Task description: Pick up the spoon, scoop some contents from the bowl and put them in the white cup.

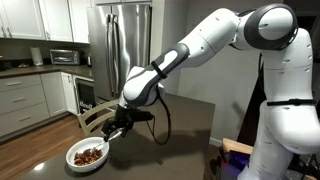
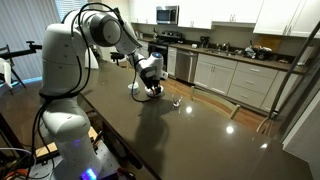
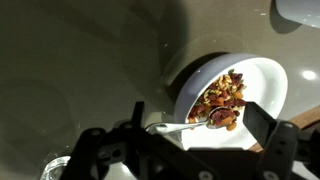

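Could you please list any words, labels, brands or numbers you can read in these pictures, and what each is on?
None can be read. The bowl, the spoon and the gripper bear no visible text; any marks on the microwave are too small to tell.

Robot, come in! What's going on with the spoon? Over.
Tool open, low over bowl. Spoon not gripped, tip in contents, handle between the fingers. Nothing in the way.
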### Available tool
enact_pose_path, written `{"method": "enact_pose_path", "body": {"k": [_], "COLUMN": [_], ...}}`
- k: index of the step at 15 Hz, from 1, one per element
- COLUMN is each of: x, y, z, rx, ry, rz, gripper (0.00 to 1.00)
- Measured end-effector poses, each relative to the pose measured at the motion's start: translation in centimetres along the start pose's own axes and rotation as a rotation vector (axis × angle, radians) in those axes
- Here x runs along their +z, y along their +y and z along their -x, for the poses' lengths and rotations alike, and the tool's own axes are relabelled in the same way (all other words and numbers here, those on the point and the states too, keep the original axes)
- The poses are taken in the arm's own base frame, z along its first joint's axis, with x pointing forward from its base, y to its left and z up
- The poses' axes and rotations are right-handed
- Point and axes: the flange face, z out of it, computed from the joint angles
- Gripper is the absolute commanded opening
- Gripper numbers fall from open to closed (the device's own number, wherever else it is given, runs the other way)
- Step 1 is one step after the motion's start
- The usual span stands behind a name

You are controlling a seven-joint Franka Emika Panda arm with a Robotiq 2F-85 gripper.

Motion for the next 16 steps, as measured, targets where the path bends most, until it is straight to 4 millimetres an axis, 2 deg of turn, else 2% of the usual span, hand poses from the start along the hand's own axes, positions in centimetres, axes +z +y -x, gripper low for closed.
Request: {"method": "enact_pose_path", "body": {"k": [7,11,16], "x": [-0.3,-1.0,-1.2], "y": [3.1,4.8,5.8], "z": [-1.6,-2.5,-2.9], "rx": [0.055,0.074,0.066], "ry": [-0.004,0.0,-0.01], "rz": [-0.007,-0.11,-0.247], "gripper": [1.0,1.0,1.0]}}
